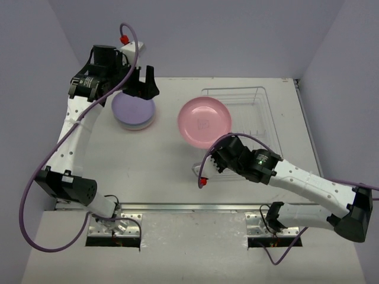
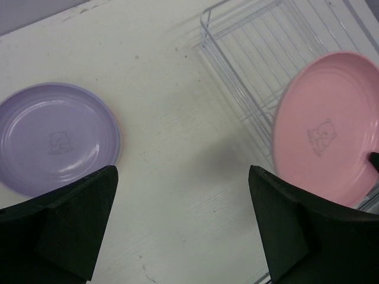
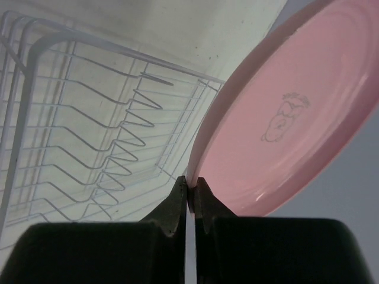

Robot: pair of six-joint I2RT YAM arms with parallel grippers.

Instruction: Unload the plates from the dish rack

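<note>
Pink plate [image 1: 205,122]: near table centre, over the 9 o'clock side of the dish rack [image 1: 234,89] and overlapping its wire edge. It is held up by its rim alone and tilted, hollow face upward. A faint small printed figure marks its middle.

Right claw [image 3: 190,192]: pressed together on the pink plate's rim at the plate's 5 o'clock, with the thin edge pinched between the two fingertips. The rack's row of wire dividers shows just beyond.

Dish rack: silver wire, resting on the white table [image 1: 160,160] at 3 o'clock of the plate.

Stack of plates, lilac plate [image 1: 132,108] on top: flat on the table at 9 o'clock of the pink plate and well apart from it. Paler rims show beneath.

Left claw [image 1: 141,81]: spread wide with nothing between the fingers, hanging above the stack's 1 o'clock edge.
</note>
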